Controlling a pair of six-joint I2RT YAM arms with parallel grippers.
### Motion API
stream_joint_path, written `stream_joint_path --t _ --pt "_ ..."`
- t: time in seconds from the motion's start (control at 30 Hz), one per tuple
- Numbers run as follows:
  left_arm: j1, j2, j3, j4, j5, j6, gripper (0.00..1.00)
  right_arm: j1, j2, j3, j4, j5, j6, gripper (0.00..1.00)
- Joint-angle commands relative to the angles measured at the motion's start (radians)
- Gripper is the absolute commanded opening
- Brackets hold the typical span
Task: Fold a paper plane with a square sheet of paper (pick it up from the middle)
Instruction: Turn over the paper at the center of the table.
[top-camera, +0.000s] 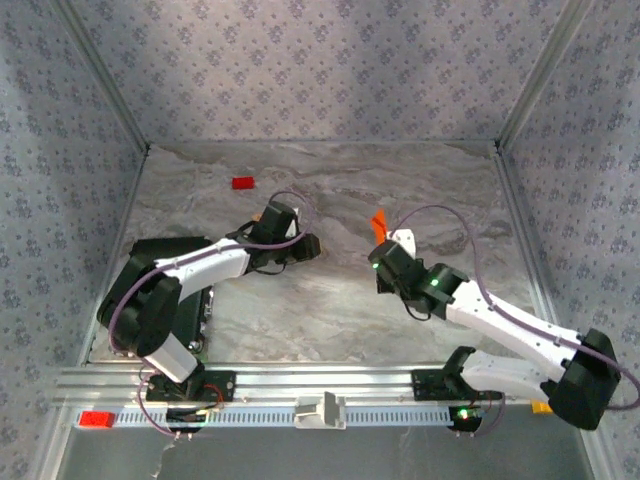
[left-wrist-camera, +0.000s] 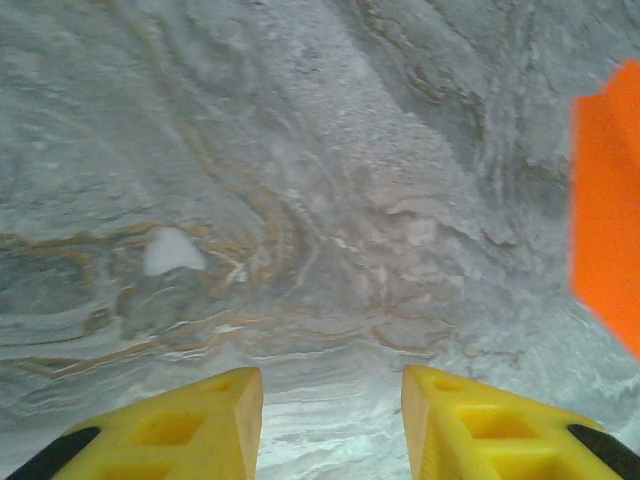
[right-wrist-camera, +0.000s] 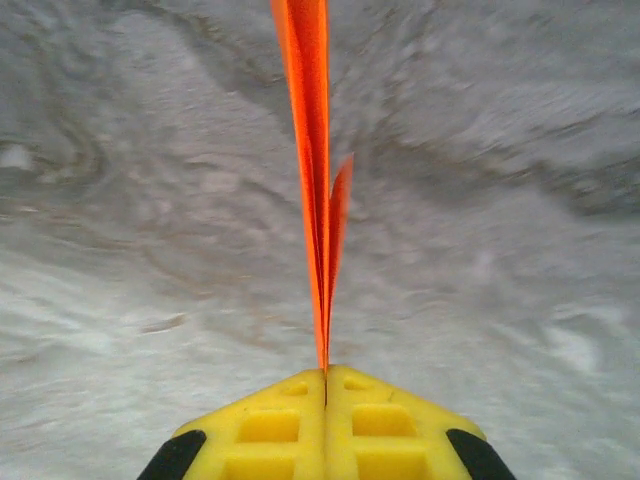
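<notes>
The right gripper (right-wrist-camera: 325, 372) of a two-armed tabletop robot is pinching a folded sheet of thin bright orange paper (right-wrist-camera: 312, 150) between its yellow plastic fingers (right-wrist-camera: 270, 425), which are pressing flat together on the sheet's near edge. In the right wrist view the sheet is standing edge-on, running straight out from the fingertips as a narrow blade, with a shorter flap splaying slightly to its right. The grey marble-patterned tabletop (right-wrist-camera: 120, 300) is appearing blurred behind it.

From the overhead camera the folded sheet (top-camera: 378, 224) is showing as a small orange tip poking out beyond the right gripper (top-camera: 385, 243), a little right of the table's centre. Whether its far end is touching the surface cannot be told.

The left gripper (left-wrist-camera: 332, 395) is standing open, its two yellow fingers (left-wrist-camera: 215, 425) apart with only bare tabletop (left-wrist-camera: 300, 200) between them. The orange sheet (left-wrist-camera: 608, 200) is showing at the right edge of the left wrist view, well clear of those fingers. Overhead, the left gripper (top-camera: 305, 246) is facing the right one across a stretch of bare tabletop (top-camera: 340, 300).

A small red block (top-camera: 242, 183) is lying toward the back of the table, behind the left arm and well apart from both grippers. Blue-grey patterned walls (top-camera: 320, 70) are enclosing the workspace on three sides.
</notes>
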Motion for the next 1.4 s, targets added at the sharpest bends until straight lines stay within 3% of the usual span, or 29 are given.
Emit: stream_joint_path --t 0.0,0.43,0.6,0.73,0.97,1.07,1.2,1.37 --pt "0.016 -0.057 -0.017 -0.010 -0.057 -0.015 0.41 0.085 0.103 0.066 -0.209 0.383 0.007 0.02" --pt "0.075 -0.101 -0.087 -0.002 -0.070 -0.059 0.42 0.258 0.518 0.187 -0.136 0.199 -0.178 0.03" --pt "0.084 -0.110 -0.094 -0.005 -0.067 -0.059 0.43 0.273 0.537 0.186 -0.049 0.068 -0.216 0.09" --pt "0.087 -0.103 -0.095 -0.004 -0.061 -0.057 0.43 0.253 0.464 0.131 0.080 -0.094 -0.246 0.22" --pt "0.086 -0.090 -0.095 0.007 -0.032 -0.054 0.43 0.122 0.260 -0.008 0.270 -0.350 -0.210 0.36" --pt "0.082 -0.079 -0.089 0.018 -0.006 -0.048 0.42 -0.028 0.180 -0.109 0.401 -0.530 -0.147 0.30" --pt "0.072 -0.052 -0.077 0.033 0.029 -0.050 0.37 -0.246 0.201 -0.206 0.590 -0.875 -0.067 0.17" --pt "0.051 -0.020 -0.062 0.039 0.046 -0.050 0.33 -0.314 0.323 -0.200 0.643 -1.015 -0.032 0.11"
